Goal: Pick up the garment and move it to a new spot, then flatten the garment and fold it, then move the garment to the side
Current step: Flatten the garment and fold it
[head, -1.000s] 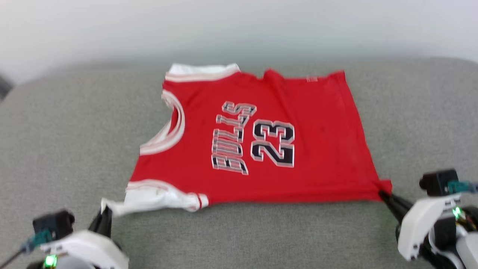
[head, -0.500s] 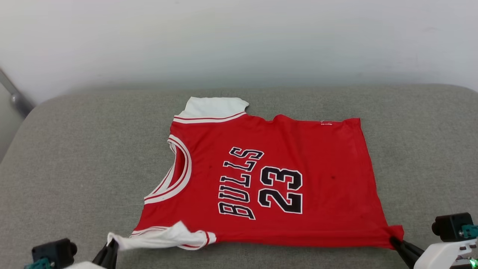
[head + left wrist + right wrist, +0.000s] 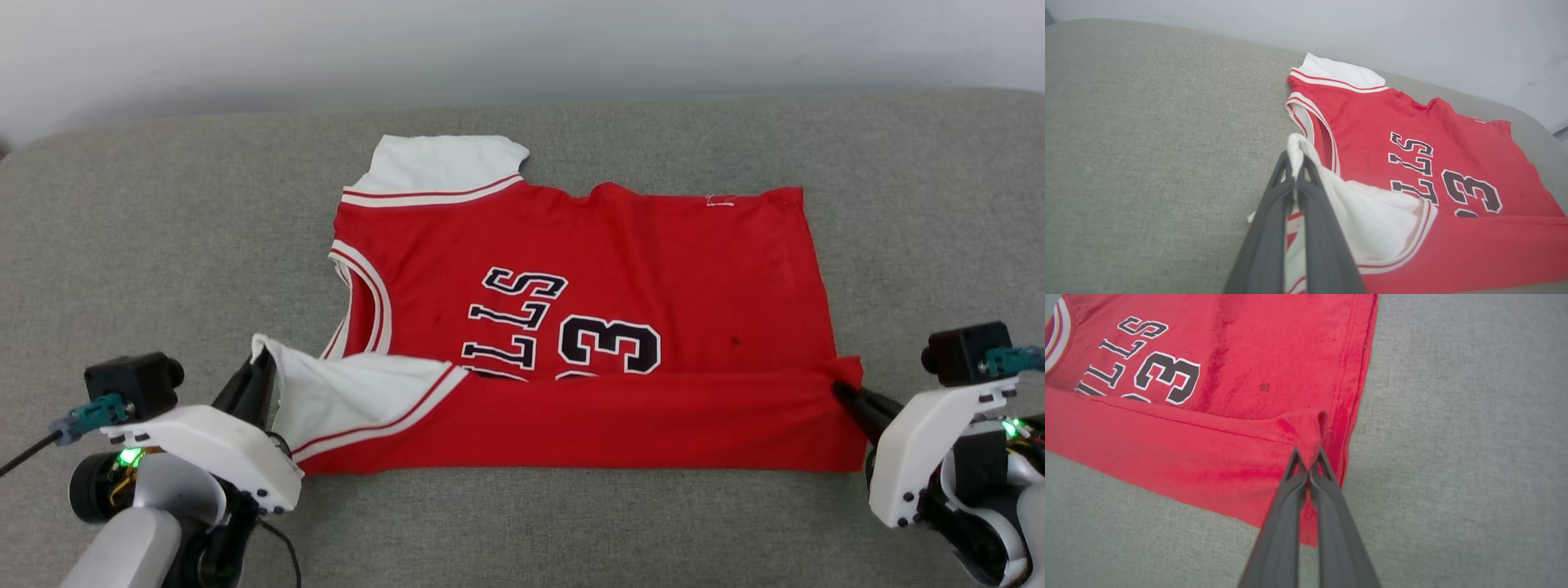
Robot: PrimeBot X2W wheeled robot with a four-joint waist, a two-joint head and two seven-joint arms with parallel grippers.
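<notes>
Fold step looks underway: garment (image 3: 620,237) lies spread on the grey cushion (image 3: 147,245), collar to the left, its near long edge turned over toward the far side as a red band. Left gripper (image 3: 263,369) is pinched on the near white sleeve (image 3: 351,400) at the band's left end, and right gripper (image 3: 846,394) is pinched on the near-right hem corner. Next move, I'd say: open both grippers and let the corners go where they are.
</notes>
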